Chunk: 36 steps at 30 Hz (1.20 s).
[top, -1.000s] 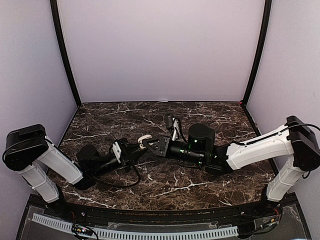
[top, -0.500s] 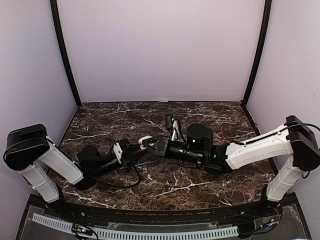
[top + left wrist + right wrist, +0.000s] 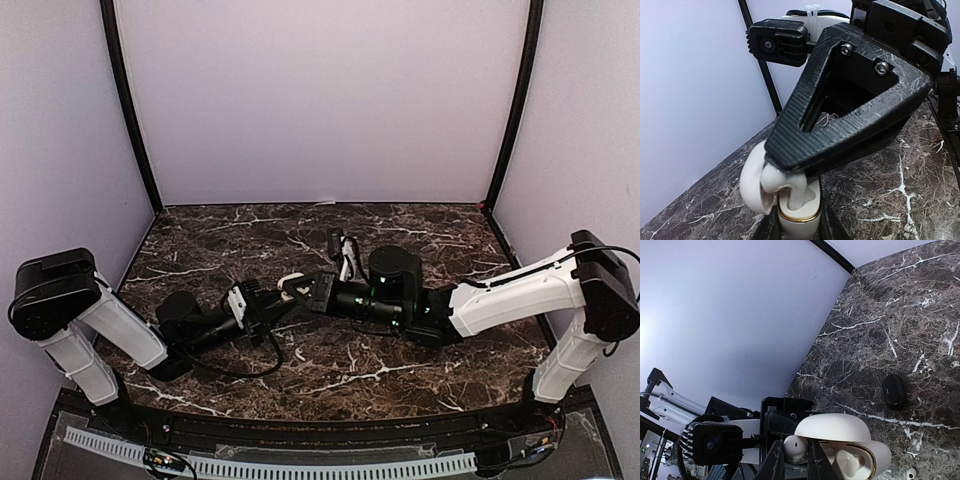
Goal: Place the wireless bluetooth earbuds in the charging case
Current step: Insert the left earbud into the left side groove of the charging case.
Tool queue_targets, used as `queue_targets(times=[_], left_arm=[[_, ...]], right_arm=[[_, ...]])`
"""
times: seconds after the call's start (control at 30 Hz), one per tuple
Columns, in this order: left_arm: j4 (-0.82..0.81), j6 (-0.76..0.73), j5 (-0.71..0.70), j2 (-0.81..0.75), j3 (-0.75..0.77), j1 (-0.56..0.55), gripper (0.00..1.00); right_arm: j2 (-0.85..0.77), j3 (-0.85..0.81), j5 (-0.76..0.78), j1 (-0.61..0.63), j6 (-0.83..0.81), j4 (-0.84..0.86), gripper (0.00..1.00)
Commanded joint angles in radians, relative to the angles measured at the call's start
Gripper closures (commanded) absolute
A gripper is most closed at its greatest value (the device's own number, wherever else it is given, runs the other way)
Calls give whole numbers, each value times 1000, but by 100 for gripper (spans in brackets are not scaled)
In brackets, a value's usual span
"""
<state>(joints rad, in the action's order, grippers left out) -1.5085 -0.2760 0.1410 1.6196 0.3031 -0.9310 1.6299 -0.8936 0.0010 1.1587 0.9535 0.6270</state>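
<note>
The open white charging case (image 3: pixel 860 455) is pinched at its base by the left gripper (image 3: pixel 801 227). A white earbud (image 3: pixel 794 447) is seen at its mouth, between the fingers of the right gripper (image 3: pixel 794 462); whether it is squeezed cannot be told. A dark case (image 3: pixel 894 391) is seen on the surface (image 3: pixel 920 315) right of centre in the right wrist view

Tabletop (image 3: pixel 420 222): dark brown marble pattern, white veins, glossy. Back wall (image 3: pixel 320 100) and side walls: plain pale lavender. Black posts in both rear corners, left post (image 3: pixel 130 110), right post (image 3: pixel 515 100). White slotted strip (image 3: pixel 300 467) runs along the near edge
</note>
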Motion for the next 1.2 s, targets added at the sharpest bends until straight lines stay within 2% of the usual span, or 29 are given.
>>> queue_targets(times=[0.0, 0.3, 1.17], left_arm=[[-42, 17, 8, -4, 1, -8, 89], [-80, 29, 16, 8, -12, -8, 91], [-55, 64, -5, 11, 1, -7, 92]], right_arm=[[21, -25, 13, 7, -4, -28, 84], [15, -27, 10, 7, -18, -38, 82], [-11, -32, 13, 7, -53, -65, 72]])
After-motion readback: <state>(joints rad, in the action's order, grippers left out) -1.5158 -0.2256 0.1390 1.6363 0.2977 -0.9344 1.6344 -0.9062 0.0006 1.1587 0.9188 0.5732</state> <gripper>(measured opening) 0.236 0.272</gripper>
